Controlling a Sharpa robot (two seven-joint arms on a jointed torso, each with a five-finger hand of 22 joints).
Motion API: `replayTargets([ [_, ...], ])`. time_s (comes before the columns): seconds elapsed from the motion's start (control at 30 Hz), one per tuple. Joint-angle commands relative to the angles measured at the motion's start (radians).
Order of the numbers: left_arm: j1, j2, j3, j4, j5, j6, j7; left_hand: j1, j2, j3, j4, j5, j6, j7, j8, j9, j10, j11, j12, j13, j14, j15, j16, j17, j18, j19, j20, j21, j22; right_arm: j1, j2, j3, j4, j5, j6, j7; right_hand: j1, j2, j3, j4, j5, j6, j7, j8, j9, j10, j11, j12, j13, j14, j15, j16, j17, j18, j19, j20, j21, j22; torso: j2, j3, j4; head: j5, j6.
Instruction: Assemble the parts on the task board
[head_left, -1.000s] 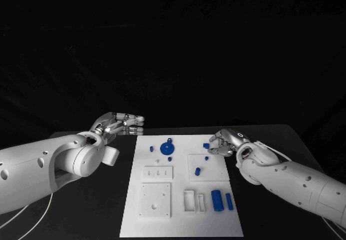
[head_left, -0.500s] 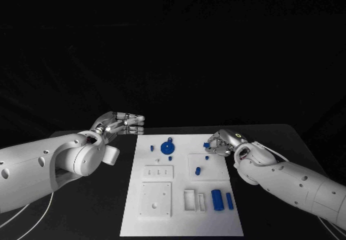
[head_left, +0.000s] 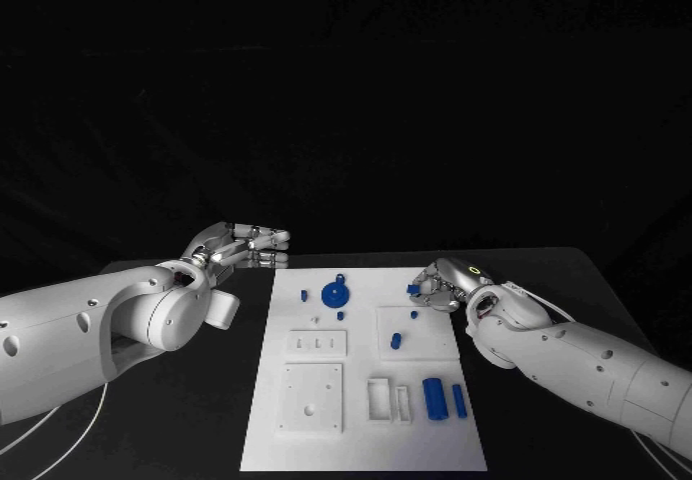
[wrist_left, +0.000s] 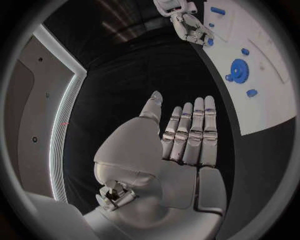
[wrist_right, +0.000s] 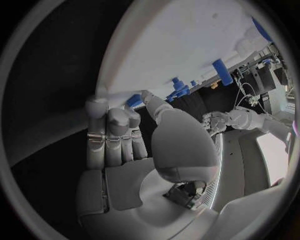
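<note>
The white task board (head_left: 361, 440) lies in the middle of the black table. On it are a blue gear disc (head_left: 335, 295), several small blue parts such as one (head_left: 395, 342) on a raised square, and two blue cylinders (head_left: 433, 399) near the front right. My right hand (head_left: 447, 284) is at the board's far right edge, where its thumb and a fingertip (wrist_right: 132, 113) pinch a small blue part (wrist_right: 134, 101), also seen in the head view (head_left: 413, 291). My left hand (head_left: 240, 245) hovers off the board's far left corner with its fingers (wrist_left: 190, 132) straight and nothing in it.
White fixture blocks sit on the board: a slotted one (head_left: 317, 346), a square plate (head_left: 313, 399) and a narrow holder (head_left: 378, 400). Bare black table (head_left: 188, 420) flanks the board on both sides. A tiny blue part (head_left: 304, 296) lies beside the gear.
My right hand has edged slightly toward the small blue part at the board's far right edge. The left hand and the other parts have stayed put.
</note>
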Motion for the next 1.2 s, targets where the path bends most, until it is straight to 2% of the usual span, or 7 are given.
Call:
replayTargets([
  [0.03, 0.000, 0.001, 0.001, 0.001, -0.004, 0.015, 0.002, 0.008, 0.001, 0.001, -0.007, 0.006, -0.008, -0.001, 0.005, 0.002, 0.004, 0.002, 0.005, 0.001, 0.004, -0.002, 0.006, 0.001, -0.013, 0.000, -0.001, 0.004, -0.001, -0.004, -0.002, -0.004, -0.005, -0.003, 0.049, 0.005, -0.005, 0.009, 0.026, -0.012, 0.013, 0.012, -0.001, 0.000, 0.000, -0.001, -0.007, 0.006, 0.002, 0.001, -0.006, 0.005, 0.002, -0.007, 0.048, -0.004, 0.007, 0.065, 0.000, 0.0006, -0.0014, 0.002, -0.001],
  [0.13, 0.000, 0.001, 0.001, 0.002, -0.004, 0.015, 0.001, 0.008, 0.001, 0.001, -0.007, 0.006, -0.008, -0.001, 0.005, 0.002, 0.004, 0.002, 0.005, 0.001, 0.004, -0.002, 0.006, 0.001, -0.013, 0.000, -0.001, 0.004, -0.001, -0.004, -0.003, -0.005, -0.005, -0.005, 0.053, 0.005, -0.012, 0.011, 0.056, -0.026, 0.019, 0.031, -0.005, 0.000, 0.001, 0.001, -0.009, 0.009, 0.005, 0.001, -0.008, 0.005, 0.004, -0.009, 0.047, -0.006, 0.009, 0.066, 0.000, 0.0006, -0.0007, 0.001, -0.002],
  [0.3, 0.000, 0.001, 0.001, 0.001, -0.004, 0.015, 0.001, 0.008, 0.001, 0.001, -0.007, 0.006, -0.008, -0.001, 0.005, 0.002, 0.004, 0.002, 0.005, 0.001, 0.004, -0.002, 0.006, 0.001, -0.013, 0.000, -0.001, 0.004, -0.001, -0.004, -0.003, -0.006, -0.004, -0.015, 0.046, 0.000, -0.020, 0.014, 0.065, -0.034, 0.016, 0.055, -0.012, 0.000, 0.001, 0.003, -0.012, 0.011, 0.007, 0.002, -0.011, 0.007, 0.005, -0.011, 0.047, -0.009, 0.012, 0.066, 0.000, 0.0006, -0.0004, 0.001, -0.003],
  [0.7, 0.000, 0.004, 0.001, 0.000, -0.009, 0.021, -0.004, 0.008, 0.003, 0.001, -0.007, 0.006, -0.009, -0.001, 0.005, 0.001, 0.009, 0.000, 0.005, 0.001, 0.016, -0.006, 0.010, 0.002, -0.012, 0.006, -0.004, 0.008, 0.001, -0.004, 0.002, -0.007, 0.006, -0.043, -0.033, -0.004, -0.028, 0.017, 0.065, -0.037, 0.029, 0.088, -0.022, 0.000, 0.003, 0.014, -0.019, 0.019, 0.014, 0.005, -0.016, 0.019, 0.021, -0.016, 0.050, -0.014, 0.026, 0.067, 0.000, 0.0016, -0.0011, 0.005, 0.000],
  [0.87, 0.000, 0.006, 0.001, -0.004, -0.020, 0.023, -0.011, 0.009, 0.007, -0.001, -0.006, 0.005, 0.003, -0.006, 0.005, 0.002, 0.029, -0.010, 0.005, 0.001, 0.065, -0.026, 0.045, 0.004, -0.016, 0.040, -0.024, 0.032, 0.009, -0.001, -0.006, -0.006, 0.027, -0.045, -0.055, 0.001, -0.029, 0.013, 0.060, -0.036, 0.049, 0.086, -0.021, 0.000, 0.002, 0.017, -0.019, 0.020, 0.016, 0.005, -0.016, 0.020, 0.023, -0.016, 0.050, -0.015, 0.029, 0.067, -0.003, 0.0004, -0.0017, 0.004, 0.001],
  [0.9, 0.000, 0.007, 0.001, -0.005, -0.023, 0.024, -0.014, 0.009, 0.007, -0.003, -0.005, 0.005, 0.005, -0.007, 0.004, 0.001, 0.032, -0.011, 0.004, 0.001, 0.065, -0.029, 0.054, 0.002, -0.022, 0.042, -0.030, 0.038, 0.010, 0.001, -0.009, -0.006, 0.034, -0.045, -0.059, 0.002, -0.029, 0.013, 0.060, -0.036, 0.049, 0.086, -0.021, 0.000, 0.002, 0.017, -0.019, 0.020, 0.016, 0.005, -0.016, 0.020, 0.023, -0.016, 0.050, -0.015, 0.029, 0.067, -0.003, 0.0000, -0.0030, 0.004, 0.003],
  [1.2, 0.000, 0.015, 0.001, -0.014, -0.045, 0.035, -0.044, 0.004, 0.016, -0.016, 0.002, 0.001, 0.028, -0.018, 0.004, 0.001, 0.102, -0.035, 0.004, 0.002, 0.118, -0.058, 0.118, 0.003, -0.033, 0.078, -0.062, 0.092, 0.032, 0.031, -0.039, -0.003, 0.112, -0.045, -0.068, 0.002, -0.028, 0.012, 0.055, -0.034, 0.052, 0.089, -0.022, 0.000, 0.003, 0.019, -0.020, 0.020, 0.017, 0.006, -0.017, 0.020, 0.024, -0.016, 0.051, -0.015, 0.037, 0.068, -0.011, -0.0003, -0.0124, 0.005, 0.012],
])
